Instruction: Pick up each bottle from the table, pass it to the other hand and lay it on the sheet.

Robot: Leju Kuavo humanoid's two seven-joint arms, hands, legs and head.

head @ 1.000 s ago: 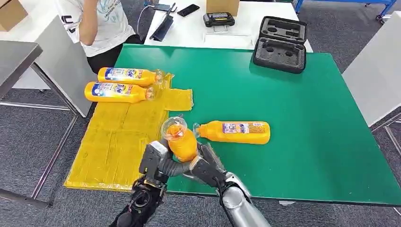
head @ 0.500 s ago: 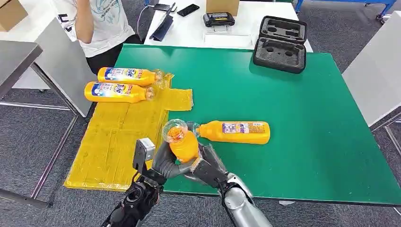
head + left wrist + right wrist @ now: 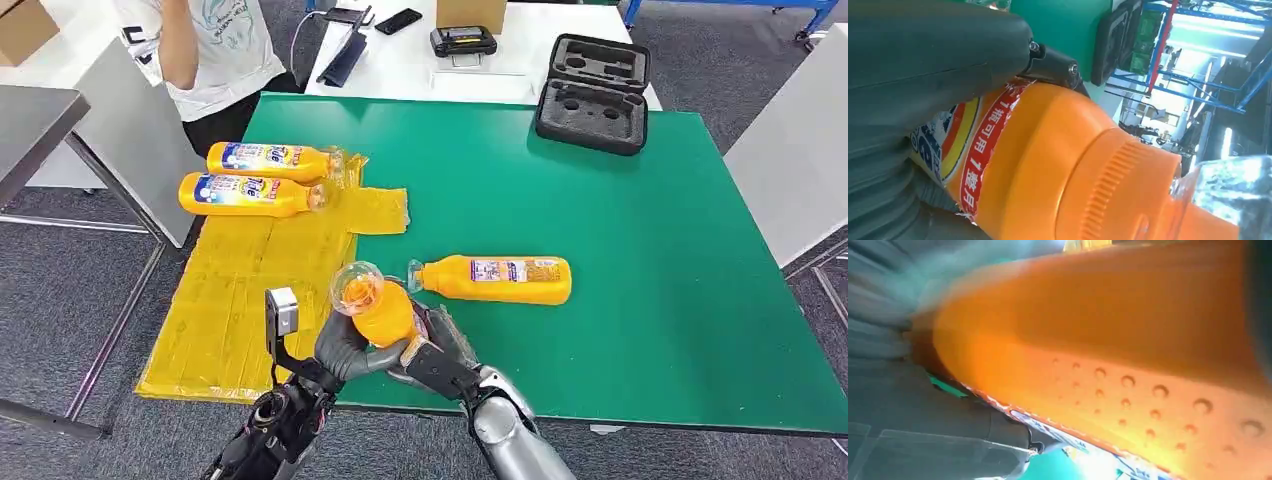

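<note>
Both robot hands are meeting over the near edge of a green bench (image 3: 620, 250), holding one orange bottle (image 3: 380, 310) between them. The left hand (image 3: 345, 345) is wrapping its dark fingers (image 3: 335, 340) around the bottle's body from the left; in the left wrist view the thick grey thumb (image 3: 933, 55) is pressing on the label just behind the orange ribbed collar. The right hand (image 3: 430, 350) is cradling the same bottle from the right and below, its fingers closed against the orange plastic, which is filling the right wrist view (image 3: 1108, 350) at very close range. The bottle is tilting up and to the left, its clear cap (image 3: 356, 281) rising above the fingers toward the yellow sheet (image 3: 250, 300).

Beyond the right hand's fingers, a second orange bottle (image 3: 495, 279) is lying on its side on the green surface, cap pointing toward the held bottle. Well beyond the left hand's fingers, two more bottles (image 3: 255, 177) are lying side by side at the far end of the yellow sheet. Farther off, a black foam case (image 3: 592, 95) is sitting at the bench's far edge, and a person in a white shirt (image 3: 215, 45) is sitting by the far left corner.
</note>
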